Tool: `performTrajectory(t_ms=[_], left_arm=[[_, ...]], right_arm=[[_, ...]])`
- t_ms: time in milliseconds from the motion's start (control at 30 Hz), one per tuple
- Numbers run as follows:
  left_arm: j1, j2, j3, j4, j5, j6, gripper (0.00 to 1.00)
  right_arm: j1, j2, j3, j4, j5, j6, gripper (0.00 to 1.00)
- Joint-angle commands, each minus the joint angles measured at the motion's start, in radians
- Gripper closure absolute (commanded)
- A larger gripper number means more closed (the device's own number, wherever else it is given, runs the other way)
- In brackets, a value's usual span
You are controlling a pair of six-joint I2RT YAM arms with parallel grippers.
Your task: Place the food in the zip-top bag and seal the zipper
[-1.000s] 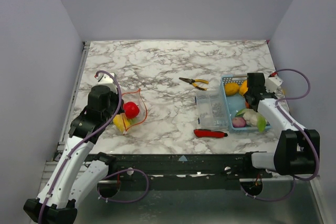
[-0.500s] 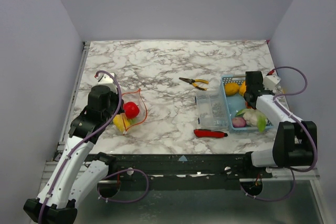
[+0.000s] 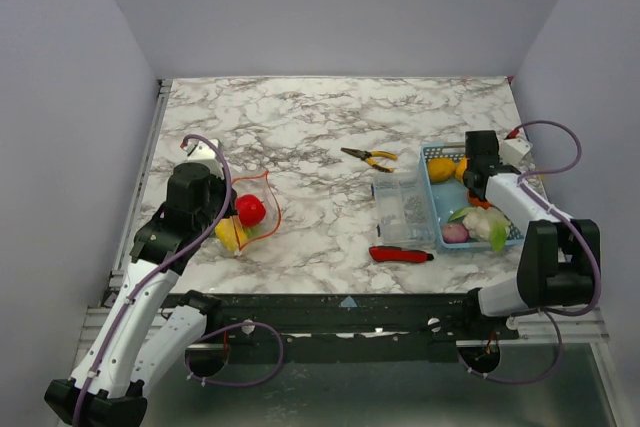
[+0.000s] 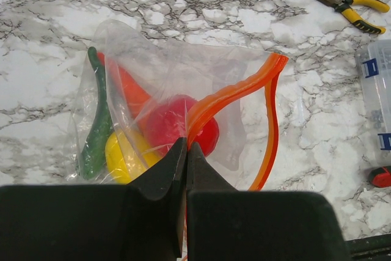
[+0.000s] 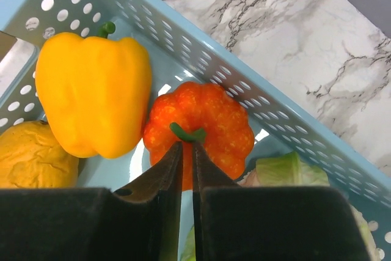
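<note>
The zip-top bag [image 4: 183, 71] lies crinkled at the table's left, holding a red tomato [image 4: 165, 123], a yellow piece [image 4: 119, 154], an orange piece [image 4: 125, 87] and a green piece [image 4: 98, 132]. My left gripper [image 4: 185, 148] is shut on the orange-red zipper [image 4: 238, 90], whose far strip bows away, so the mouth gapes. Inside the blue basket [image 5: 293, 132], my right gripper [image 5: 187, 146] has its jaws drawn almost together. Its tips pinch at the green stem of an orange pepper [image 5: 223, 117], with a yellow pepper [image 5: 91, 96] beside it.
The basket [image 3: 432, 152] also holds a pinkish bulb [image 3: 455, 232] and a leafy green piece [image 3: 497, 235]. A clear compartment box [image 3: 403, 212] stands left of it. A red-handled knife [image 3: 400, 254] lies near the front edge, and yellow-handled pliers [image 3: 368, 157] lie mid-table.
My right gripper's jaws have closed in from wide apart onto the orange pepper's stem, and that arm has shifted a little farther back. The left arm and the bag have not moved.
</note>
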Motion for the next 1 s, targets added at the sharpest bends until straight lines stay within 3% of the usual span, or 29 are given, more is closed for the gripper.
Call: performTrajectory(t_ms=[0, 233, 367, 467, 667, 833, 967], left_arm=[[0.0, -0.017, 0.013, 0.014, 0.02, 0.005, 1.0], [0.0, -0.006, 0.015, 0.016, 0.03, 0.005, 1.0], [0.001, -0.001, 0.017, 0.014, 0.029, 0.005, 1.0], [0.0, -0.002, 0.017, 0.013, 0.029, 0.004, 1.0], [0.001, -0.006, 0.015, 0.013, 0.024, 0.005, 1.0], [0.0, -0.006, 0.014, 0.013, 0.029, 0.005, 1.0], [0.0, -0.004, 0.014, 0.015, 0.032, 0.005, 1.0]], right_arm=[[-0.006, -0.037, 0.048, -0.051, 0.033, -0.012, 0.89], [-0.006, -0.236, 0.023, -0.058, -0.051, -0.073, 1.0], [-0.006, -0.28, -0.006, -0.018, -0.054, -0.089, 0.98], [-0.006, -0.227, -0.006, -0.008, -0.053, -0.065, 0.76], [-0.01, -0.078, 0.033, 0.046, -0.102, -0.039, 0.46], [-0.041, 0.013, 0.058, 0.131, -0.168, -0.053, 0.3], [-0.042, 0.095, 0.094, 0.15, -0.17, -0.077, 0.28]])
